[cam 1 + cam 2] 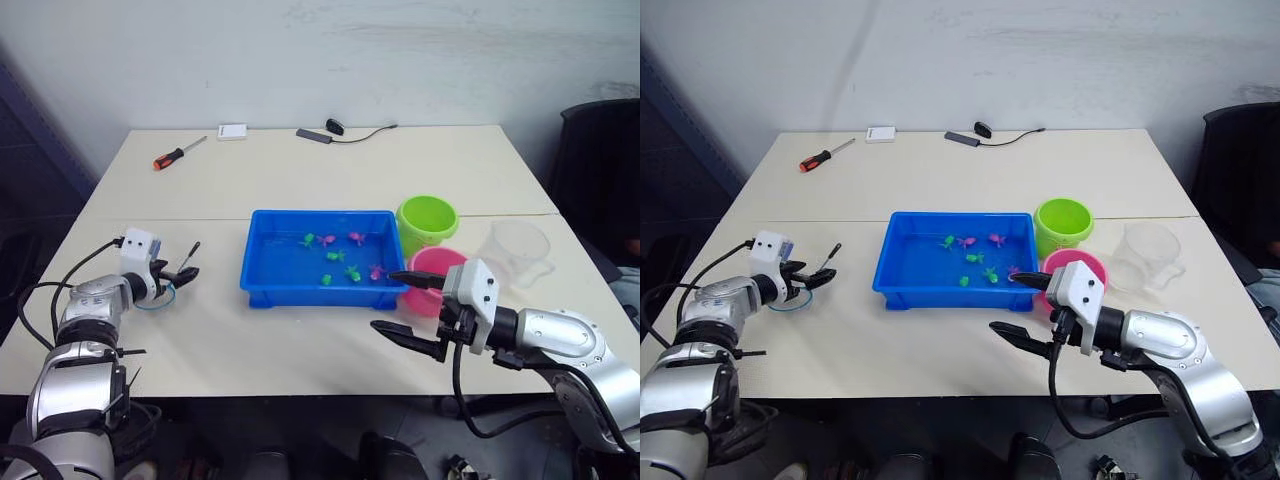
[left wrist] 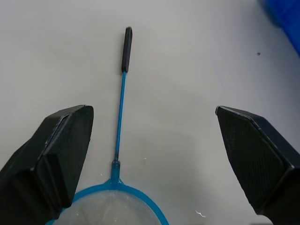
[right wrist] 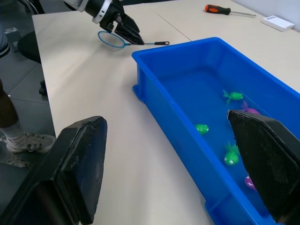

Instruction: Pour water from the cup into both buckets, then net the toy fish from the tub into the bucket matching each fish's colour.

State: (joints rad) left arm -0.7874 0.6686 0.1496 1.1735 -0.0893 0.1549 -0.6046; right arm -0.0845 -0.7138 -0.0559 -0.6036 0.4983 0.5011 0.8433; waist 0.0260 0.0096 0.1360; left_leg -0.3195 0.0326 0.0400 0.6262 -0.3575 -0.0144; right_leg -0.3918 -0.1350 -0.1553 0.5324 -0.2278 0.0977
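Now, left gripper point(image 2: 150, 154): jaws spread wide above the net point(image 2: 119, 140), which lies flat on the bench point(image 1: 300, 330).
Right gripper point(image 1: 1025, 308): jaws released, beside the tub point(image 1: 262, 268).
Toy fish point(image 1: 333, 256): inside the tub.

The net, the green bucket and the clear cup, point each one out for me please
net point(image 2: 120, 117): left wrist view, on the thin blue stick below the dark grip.
green bucket point(image 1: 427, 220): left eye view, inside its open mouth.
cup point(image 1: 1150, 252): right eye view, on its see-through side wall.
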